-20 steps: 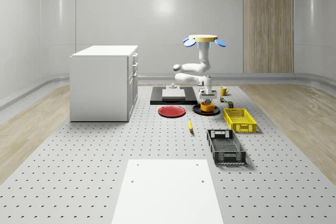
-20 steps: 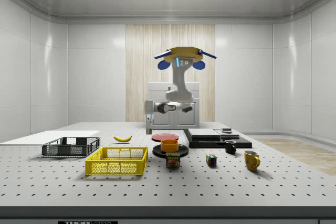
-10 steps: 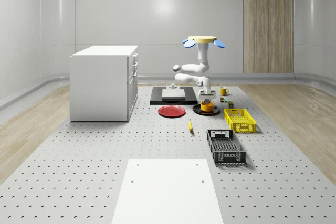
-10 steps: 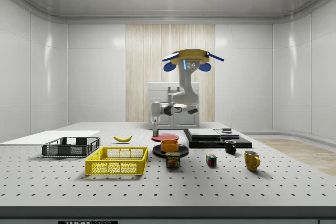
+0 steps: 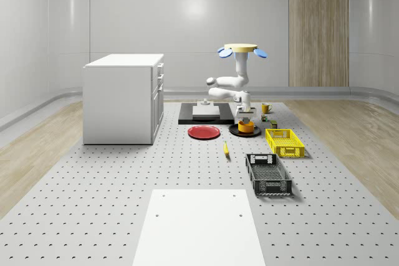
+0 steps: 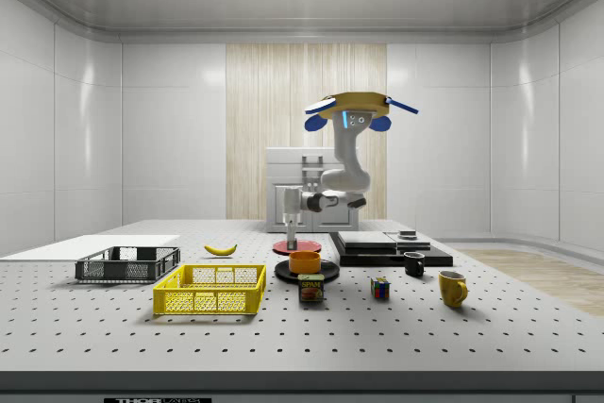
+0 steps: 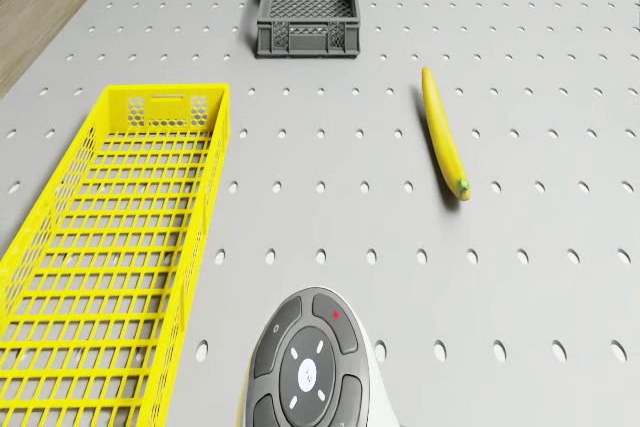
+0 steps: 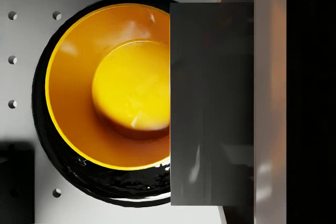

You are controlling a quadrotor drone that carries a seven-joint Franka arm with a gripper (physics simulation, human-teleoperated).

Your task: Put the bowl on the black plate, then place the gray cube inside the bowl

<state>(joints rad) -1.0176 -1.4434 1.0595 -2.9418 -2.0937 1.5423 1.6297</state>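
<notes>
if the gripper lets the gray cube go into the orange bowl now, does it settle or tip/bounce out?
Probably settles: the gray cube has flat faces, so it shouldn't roll. It looks rigid, so a small bounce is possible. In the wrist view it hangs over one side of the orange bowl, so it may slide inward or catch the rim.

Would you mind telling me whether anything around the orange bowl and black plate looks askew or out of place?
Nothing stands out. The orange bowl sits upright and roughly centred on the black plate, and the gray cube is held above the bowl's edge, not yet inside it.
</notes>
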